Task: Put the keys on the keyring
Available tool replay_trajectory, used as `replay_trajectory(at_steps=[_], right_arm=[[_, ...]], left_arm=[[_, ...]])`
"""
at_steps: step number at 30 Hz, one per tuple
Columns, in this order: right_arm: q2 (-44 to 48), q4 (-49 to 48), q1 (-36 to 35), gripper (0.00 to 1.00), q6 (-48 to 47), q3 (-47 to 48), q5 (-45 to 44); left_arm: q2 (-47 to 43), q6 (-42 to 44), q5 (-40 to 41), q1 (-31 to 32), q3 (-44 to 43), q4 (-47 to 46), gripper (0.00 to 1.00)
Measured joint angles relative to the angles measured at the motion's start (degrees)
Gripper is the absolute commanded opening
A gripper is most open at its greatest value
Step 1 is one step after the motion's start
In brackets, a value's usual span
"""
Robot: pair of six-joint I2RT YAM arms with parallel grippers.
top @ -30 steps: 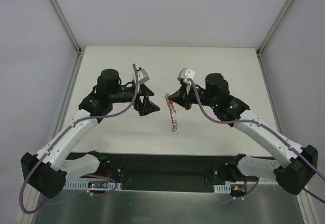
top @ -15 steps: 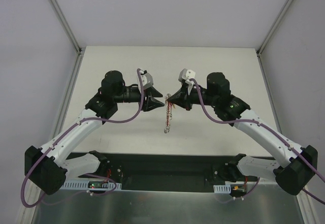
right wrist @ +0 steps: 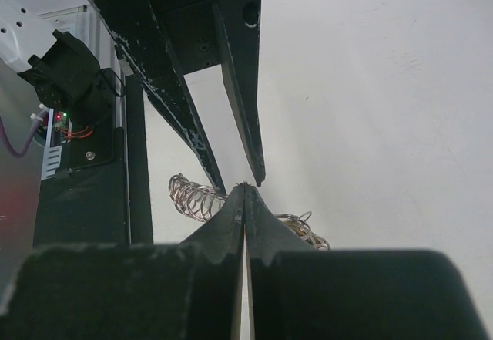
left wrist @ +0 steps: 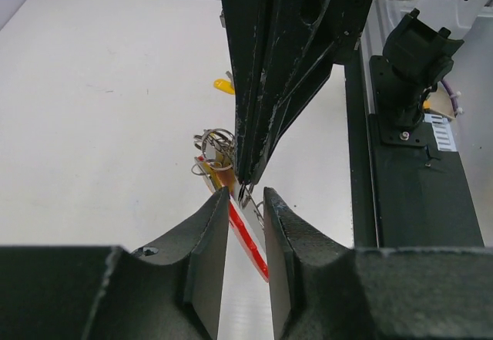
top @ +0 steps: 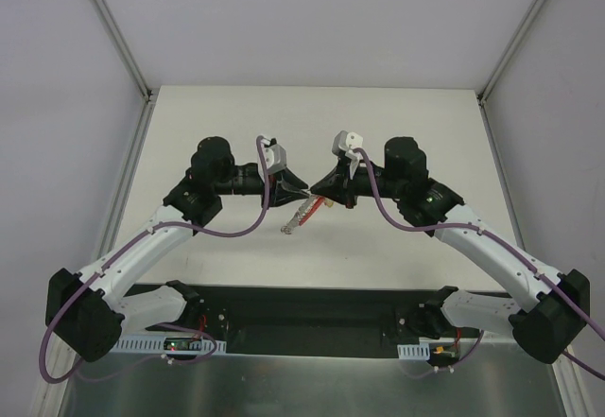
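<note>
Between the two gripper tips, over the middle of the table (top: 397, 114), the keyring (top: 299, 215) slants away toward the near left. Its silver rings (left wrist: 214, 141) bunch at one end and its red band (left wrist: 254, 247) runs under the left fingers. Whether its far end rests on the table cannot be told.

The right gripper (top: 319, 189) has its jaws pressed together. In the left wrist view their tips come to one point and pinch a small link of the keyring.

The left gripper (top: 301, 191) meets it tip to tip, with its jaws a little apart, one finger on each side of the right gripper's point. Whether those fingers (left wrist: 206, 247) touch the metal is hard to make out.

One yellow-headed key (left wrist: 223, 86) hangs in the air just beyond the rings, partly cut off by the right gripper.

From the right wrist, its own fingers hide most of the bunch; only a wire coil (right wrist: 192, 193) and a few loops show.
</note>
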State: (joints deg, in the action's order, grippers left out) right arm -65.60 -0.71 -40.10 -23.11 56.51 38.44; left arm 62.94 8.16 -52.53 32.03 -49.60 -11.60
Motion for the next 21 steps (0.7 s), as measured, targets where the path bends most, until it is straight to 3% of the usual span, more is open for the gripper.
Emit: replay_trajectory(at_steps=[9,13,16,19,20,21], right_arm=[[0.0,-0.4,0.0,0.01,0.2,0.0,0.4],[0.1,-0.3,0.0,0.01,0.2,-0.1,0.4],[0.2,-0.3,0.0,0.01,0.4,-0.2,0.5],[0.2,-0.3,0.0,0.18,0.8,-0.2,0.4],[0.3,-0.4,0.1,0.3,1.1,-0.2,0.3],[0.3,-0.5,0.1,0.34,1.4,-0.2,0.3]], left_arm=[[1.7,-0.1,-0.2,0.3,0.0,-0.2,0.17],[2.1,-0.3,-0.7,0.3,0.0,-0.3,0.01],[2.4,-0.6,-1.1,0.3,0.0,-0.4,0.0],[2.4,-0.7,-1.2,0.3,0.0,-0.5,0.0],[2.4,-0.7,-1.2,0.3,0.0,-0.5,0.0],[2.4,-0.8,-1.1,0.5,0.1,-0.5,0.0]])
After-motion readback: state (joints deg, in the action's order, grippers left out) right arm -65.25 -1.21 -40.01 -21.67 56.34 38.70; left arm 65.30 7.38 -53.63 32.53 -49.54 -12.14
